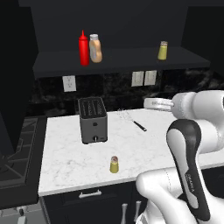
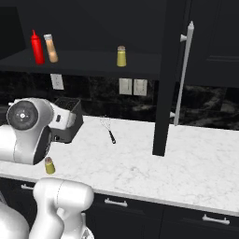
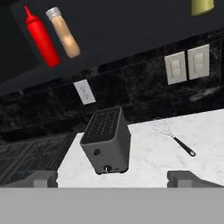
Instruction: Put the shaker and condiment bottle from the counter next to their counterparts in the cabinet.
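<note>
The cabinet is hanging above and behind the toaster, its 1 long open shelf running well past the toaster on both sides. The counter is lying under the toaster and carrying it near the back wall. The toaster is standing upright with its 2 slots facing up.

The gripper is holding its jaws wide apart with nothing between them, hanging in front of the toaster and looking toward it.

On the shelf, above the toaster, the red squeeze bottle is standing upright, and the condiment bottle is standing just beside it on the right, touching or nearly touching. Farther right along the shelf, well apart from both, the second shaker is standing alone.

A whisk is lying on the counter to the right of the toaster.

The shaker is standing upright on the counter in front of the toaster, near the front edge.
</note>
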Controlling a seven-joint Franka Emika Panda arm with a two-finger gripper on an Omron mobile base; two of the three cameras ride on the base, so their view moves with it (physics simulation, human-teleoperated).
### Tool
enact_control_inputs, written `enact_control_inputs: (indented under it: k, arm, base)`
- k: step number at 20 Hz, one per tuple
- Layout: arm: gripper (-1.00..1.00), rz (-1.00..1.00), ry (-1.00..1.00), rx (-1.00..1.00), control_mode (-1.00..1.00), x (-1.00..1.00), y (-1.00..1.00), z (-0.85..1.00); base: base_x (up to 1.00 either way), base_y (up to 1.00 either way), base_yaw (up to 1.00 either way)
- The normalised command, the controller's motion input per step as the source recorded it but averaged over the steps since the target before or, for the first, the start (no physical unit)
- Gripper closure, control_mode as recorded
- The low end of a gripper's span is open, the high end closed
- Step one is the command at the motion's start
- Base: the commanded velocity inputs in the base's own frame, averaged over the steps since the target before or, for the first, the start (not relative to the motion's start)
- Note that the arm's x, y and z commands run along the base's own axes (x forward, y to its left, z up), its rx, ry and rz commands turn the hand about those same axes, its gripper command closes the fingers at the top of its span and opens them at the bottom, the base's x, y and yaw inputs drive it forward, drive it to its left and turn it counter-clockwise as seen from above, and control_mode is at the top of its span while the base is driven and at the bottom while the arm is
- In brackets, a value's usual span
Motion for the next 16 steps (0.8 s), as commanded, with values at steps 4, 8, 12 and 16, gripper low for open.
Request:
enact_control_inputs:
  k: [4, 8, 12, 16]
  arm:
    - [-1.0, 0.13, -0.06, -0.16, -1.0, -0.01, 0.05, -1.0]
    - [-1.0, 0.34, -0.17, -0.08, -1.0, 0.17, 0.17, -1.0]
    - [-1.0, 0.62, -0.26, -0.04, -1.0, 0.16, 0.44, -1.0]
    - [-1.0, 0.73, -0.26, 0.0, -1.0, 0.59, 0.27, -1.0]
  base:
    - [0.0, 0.0, 0.0]
    - [0.0, 0.0, 0.0]
    - [0.0, 0.0, 0.0]
    - [0.0, 0.0, 0.0]
